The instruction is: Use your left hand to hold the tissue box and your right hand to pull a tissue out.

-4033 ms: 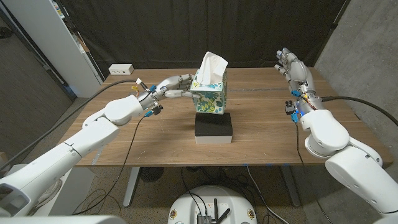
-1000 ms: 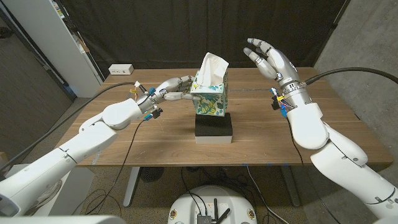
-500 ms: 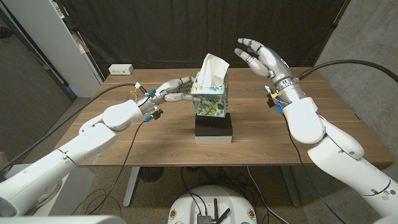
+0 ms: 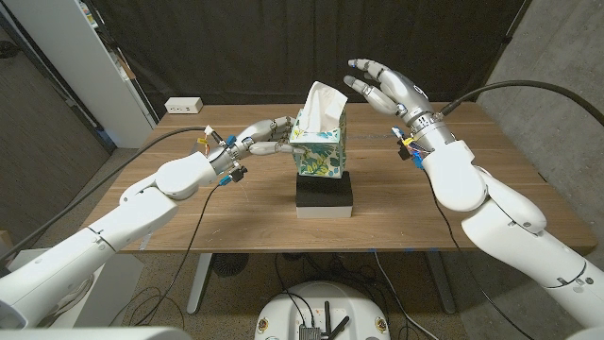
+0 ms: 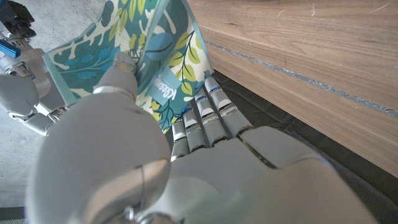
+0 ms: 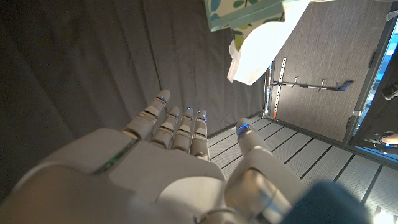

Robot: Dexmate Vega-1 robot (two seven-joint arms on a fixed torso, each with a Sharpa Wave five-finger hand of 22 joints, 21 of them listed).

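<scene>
The left hand (image 4: 267, 133) held the tissue box (image 4: 319, 142) above the black block (image 4: 325, 194). The right hand (image 4: 385, 83), fingers spread and empty, had moved closer to the tissue (image 4: 322, 99).

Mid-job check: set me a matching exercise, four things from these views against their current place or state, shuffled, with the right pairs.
Things:
1. left robot hand
2. right robot hand
3. floral teal-and-green cardboard tissue box
4. white power strip

States:
A. held above a black rectangular block
B. lies at the wooden table's far left corner
C. fingers against the box's side
D. raised, fingers spread, beside the white tissue

Pairs: 1-C, 2-D, 3-A, 4-B
</scene>
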